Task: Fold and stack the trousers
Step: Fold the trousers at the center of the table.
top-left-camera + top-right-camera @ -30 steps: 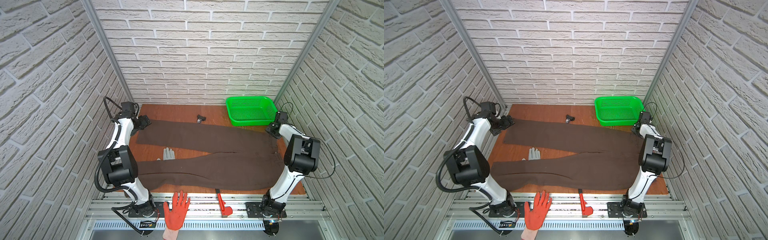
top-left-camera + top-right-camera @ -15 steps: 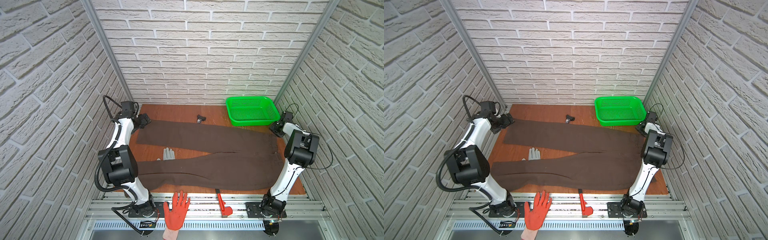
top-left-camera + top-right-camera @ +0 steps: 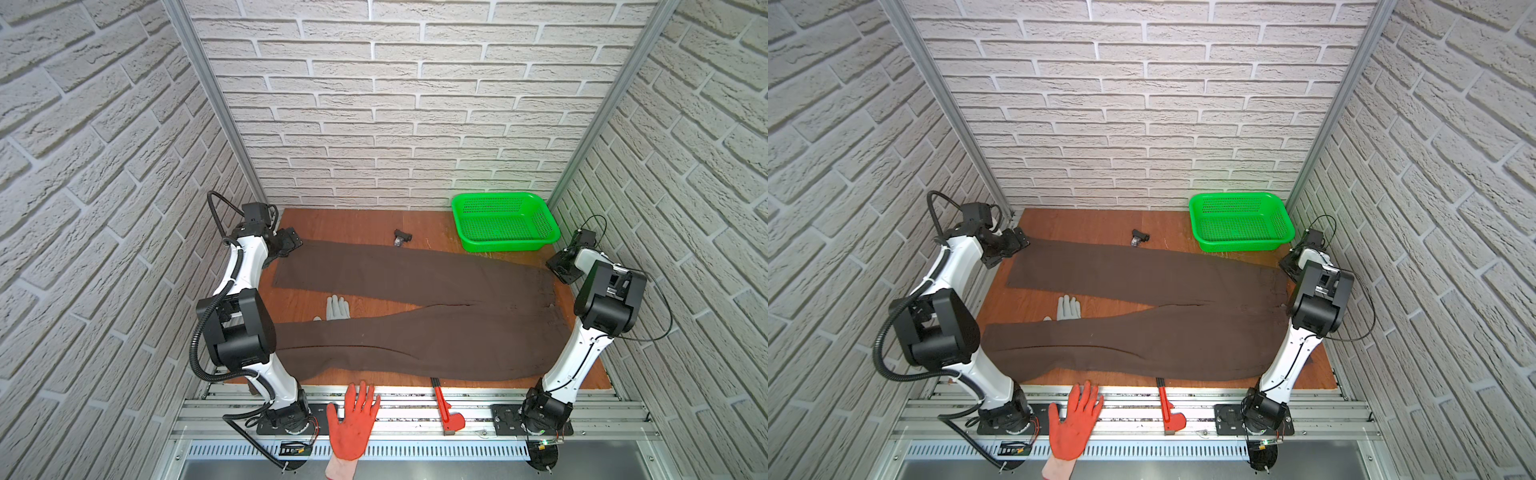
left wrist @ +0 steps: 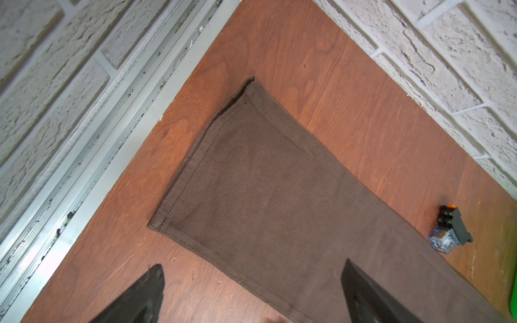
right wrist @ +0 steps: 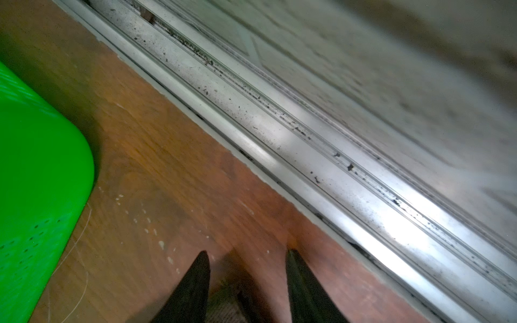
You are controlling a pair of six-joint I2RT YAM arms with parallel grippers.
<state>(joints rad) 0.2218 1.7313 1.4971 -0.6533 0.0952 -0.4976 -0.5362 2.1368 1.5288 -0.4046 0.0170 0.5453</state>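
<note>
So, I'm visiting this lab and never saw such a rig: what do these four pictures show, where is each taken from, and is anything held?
These are two white-and-black robot arms bolted to a rail along a wooden table, each ending in a two-fingered gripper. Two pictures come from a camera pair overhead and look nearly alike; two come from cameras on the wrists, looking past dark fingertips. On the table lie dark brown trousers, a grey glove between the legs, a small black part and a green basket. A red tool and an orange glove rest at the rail. The left gripper is wide open above a leg's hem; the right gripper, jaws partly apart, is at the trousers' waist corner near the basket. Neither holds anything.
</note>
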